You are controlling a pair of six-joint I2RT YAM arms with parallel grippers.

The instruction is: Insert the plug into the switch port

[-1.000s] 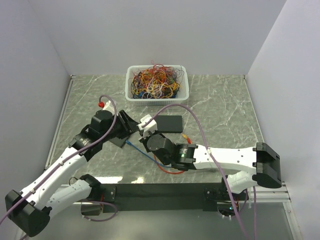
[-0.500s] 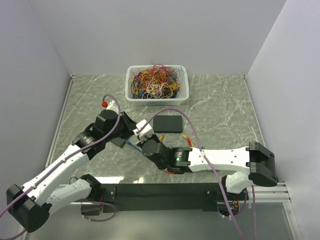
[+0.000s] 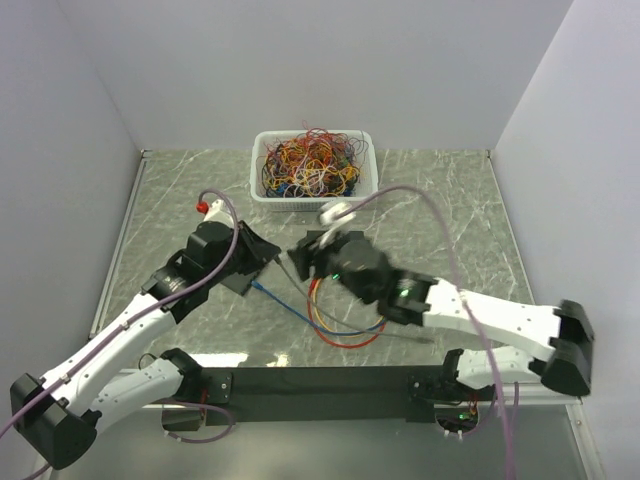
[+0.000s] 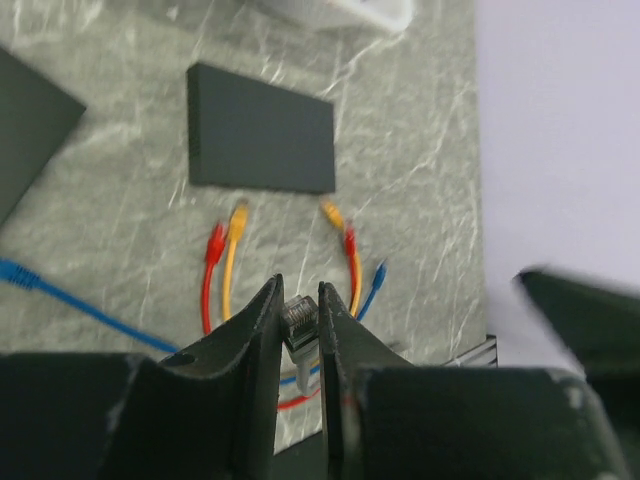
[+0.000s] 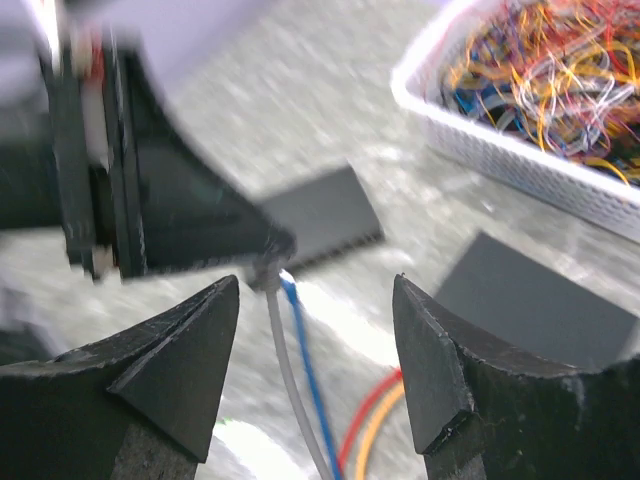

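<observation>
A clear plug [image 4: 298, 318] on a grey cable [image 5: 278, 350] is pinched between the fingers of my left gripper [image 4: 298, 300], which is shut on it. In the top view the left gripper [image 3: 268, 256] is mid-table. My right gripper [image 3: 300, 262] faces it from the right. The right gripper [image 5: 316, 285] is open, and the grey cable runs between its jaws without touching them. Two flat black boxes [image 4: 260, 143] [image 4: 30, 120] lie on the table. I cannot tell which is the switch, and no port shows.
Red, yellow and blue cables [image 4: 225, 260] with loose plugs lie on the marble table [image 3: 450, 220] in front of the boxes. A white basket [image 3: 313, 165] of tangled wires stands at the back. Grey walls close off the left, right and back.
My left gripper has shut on the plug. My right gripper has opened, letting go of the cable, and its arm has swung back and to the right.
</observation>
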